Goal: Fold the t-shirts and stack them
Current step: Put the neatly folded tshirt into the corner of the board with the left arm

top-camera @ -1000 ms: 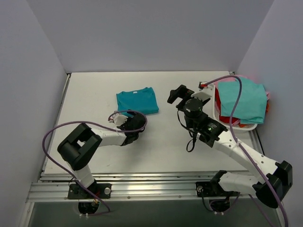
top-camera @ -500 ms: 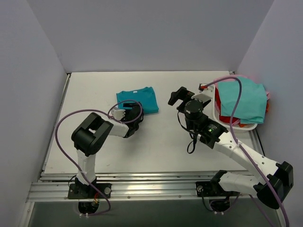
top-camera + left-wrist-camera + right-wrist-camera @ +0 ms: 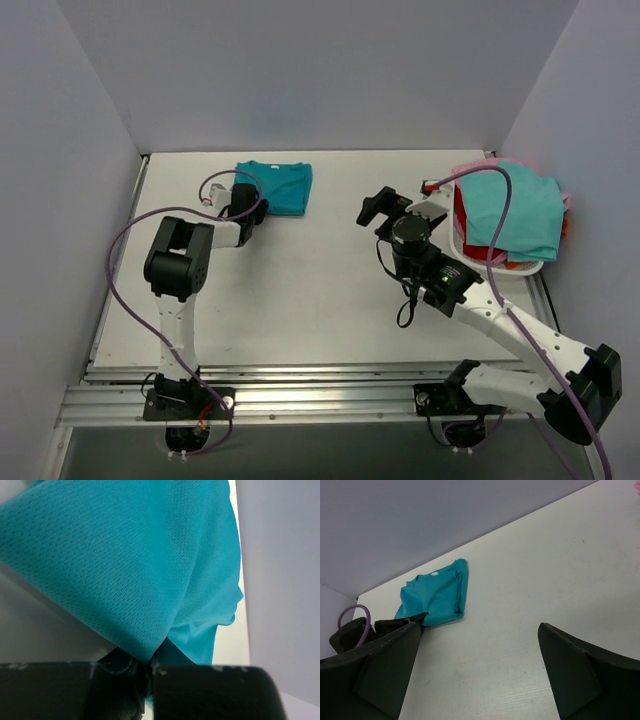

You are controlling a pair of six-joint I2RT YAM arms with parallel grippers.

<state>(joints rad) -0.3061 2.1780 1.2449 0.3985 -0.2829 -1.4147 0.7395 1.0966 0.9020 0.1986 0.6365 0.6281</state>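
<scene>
A folded deep teal-blue t-shirt lies on the table at the back left. My left gripper is at its near left edge, shut on a pinch of the cloth. In the left wrist view the teal cloth fills much of the frame and runs down between the closed fingers of the left gripper. The right wrist view shows the same shirt far ahead. My right gripper hangs open over the table's middle, right of the shirt and holding nothing. More t-shirts, with an aqua-green one on top, sit piled at the right.
The white basket at the right edge holds the pile, with red and pink cloth showing under the aqua-green shirt. Purple cables loop off both arms. Grey walls close in the table at the left, back and right.
My left gripper has gone from open to shut on the teal-blue shirt's edge. Gripper and shirt have moved from the table's middle toward the back left. The right arm has barely shifted.
</scene>
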